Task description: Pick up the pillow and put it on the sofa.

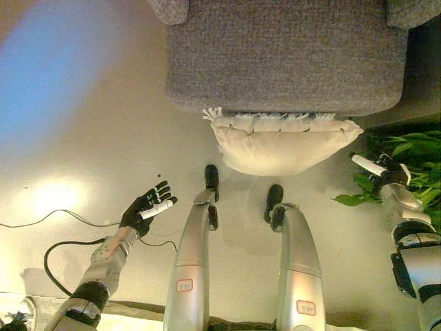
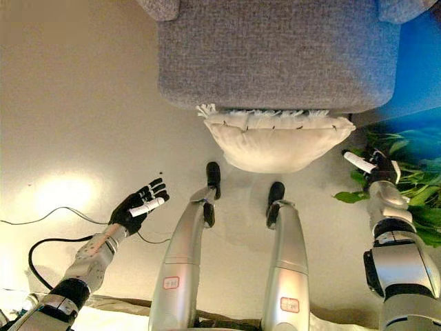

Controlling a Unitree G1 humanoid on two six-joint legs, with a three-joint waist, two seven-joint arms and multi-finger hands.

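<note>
1. Lying on the pale floor (image 1: 103,138) at twelve o'clock from the robot, a cream pillow (image 1: 279,145) with a fringed upper edge rests against the front of the grey sofa (image 1: 286,55); its fringe touches the sofa's lower front edge, and none of it is on the seat
2. Sofa fills the twelve o'clock part of both views, its seat cushion bare and its two armrests just showing at the top corners
3. Left robot hand (image 1: 147,207) hovers over the floor at about eight o'clock, palm turned inward, fingers straight and spread wide, holding nothing; it is well apart from the pillow
4. Right robot hand (image 2: 375,167) sits at about three o'clock, just beside the pillow's right end without clearly touching it; one white-tipped finger points toward the pillow, and the other fingers are dark against the leaves, but this robot hand is wide open
5. Green leafy plant (image 1: 413,162) spreads at three o'clock, directly behind and below the right robot hand, next to the sofa's right front corner
6. Small dark speck lies on the floor between the left robot hand and the pillow, too small to identify
</note>
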